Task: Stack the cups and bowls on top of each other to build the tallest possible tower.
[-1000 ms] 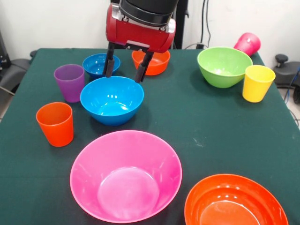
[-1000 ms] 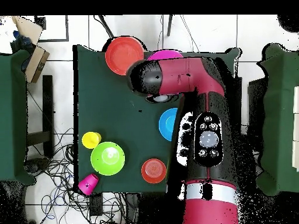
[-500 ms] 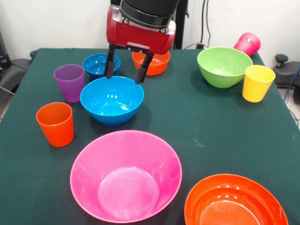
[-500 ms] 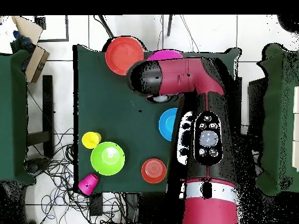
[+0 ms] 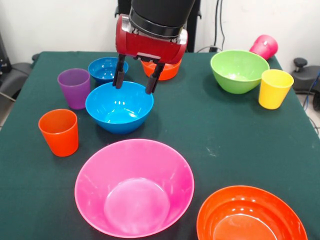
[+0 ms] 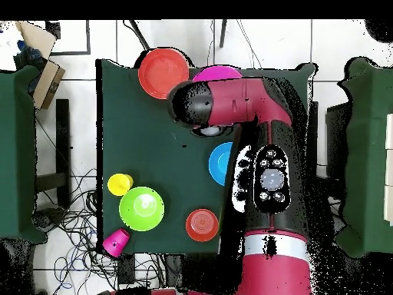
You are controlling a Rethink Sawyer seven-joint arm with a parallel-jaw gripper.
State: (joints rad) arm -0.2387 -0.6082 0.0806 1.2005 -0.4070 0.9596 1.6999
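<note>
My gripper (image 5: 133, 89) is open and empty, its fingertips high above the table, in front of the medium blue bowl (image 5: 118, 111). Behind it stand the small blue bowl (image 5: 102, 68) and the small orange bowl (image 5: 171, 70), which is partly hidden. The purple cup (image 5: 74, 88) and the orange cup (image 5: 59, 132) stand at the left. The very large pink bowl (image 5: 134, 188) and the large orange bowl (image 5: 250, 216) sit at the front. The lime green bowl (image 5: 238, 70) and the yellow cup (image 5: 274, 88) are at the right. The magenta cup (image 5: 264, 46) lies tipped at the far right corner.
Everything rests on a dark green table (image 5: 215, 135). In the overhead view the arm (image 6: 265, 177) covers the gripper and part of the pink bowl (image 6: 217, 73) and the medium blue bowl (image 6: 219, 163). Cables and a box lie on the floor beside the table.
The gripper has come down a little and shifted slightly right, still high above the table. It stays open. No cup or bowl has moved.
</note>
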